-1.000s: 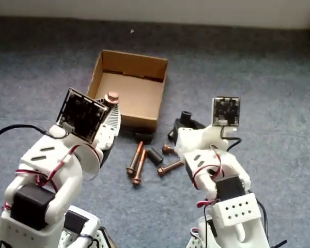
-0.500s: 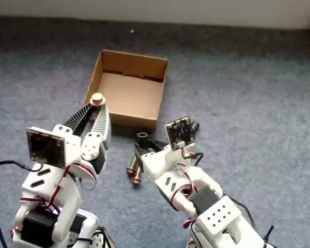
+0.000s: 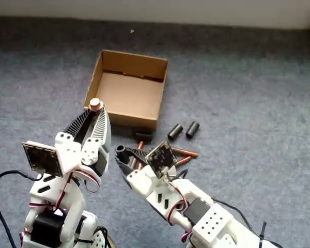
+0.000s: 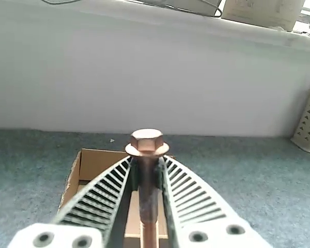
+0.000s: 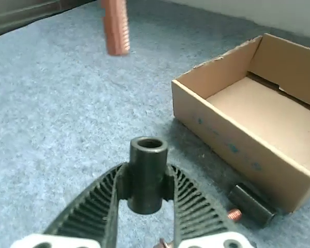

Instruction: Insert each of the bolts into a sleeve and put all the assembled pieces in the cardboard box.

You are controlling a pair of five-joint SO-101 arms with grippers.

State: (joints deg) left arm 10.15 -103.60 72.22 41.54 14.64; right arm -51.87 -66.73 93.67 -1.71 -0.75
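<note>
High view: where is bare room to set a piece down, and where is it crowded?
Free: the floor of the brown cardboard box, and the grey carpet right of and beyond it. Crowded: the strip along the box's near wall, with loose black cylindrical sleeves and copper bolts.

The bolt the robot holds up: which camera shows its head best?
The left wrist view: the bolt stands upright in the left gripper, its six-sided head plain. The high view shows the head small from above; the right wrist view shows the threaded end.
</note>
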